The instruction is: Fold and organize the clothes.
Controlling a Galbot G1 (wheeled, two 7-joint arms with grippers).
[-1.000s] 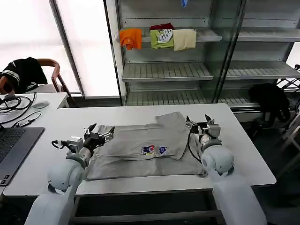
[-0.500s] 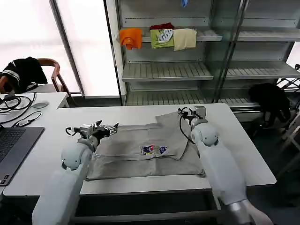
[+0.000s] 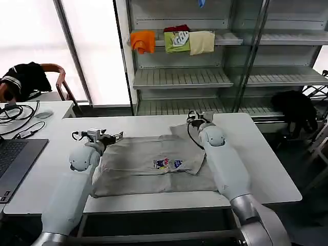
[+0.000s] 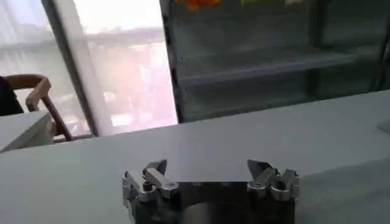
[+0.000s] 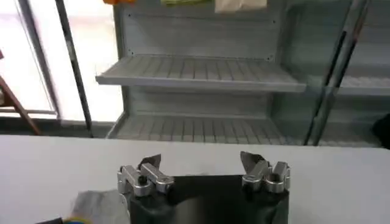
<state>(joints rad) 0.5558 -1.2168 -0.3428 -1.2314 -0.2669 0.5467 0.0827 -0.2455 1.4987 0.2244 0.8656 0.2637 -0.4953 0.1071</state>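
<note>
Light grey shirt [image 3: 154, 164], partly folded, print up, flat on table

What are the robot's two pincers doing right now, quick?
Left pincer: open, holding nothing, at the grey shirt's far left corner.
Right pincer: open, holding nothing, at the shirt's far right corner.

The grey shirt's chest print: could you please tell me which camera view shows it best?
The head view: the grey shirt lies spread on the table with its chest print facing up. The right wrist view catches a grey fabric corner; the left wrist view a grey edge.
</note>
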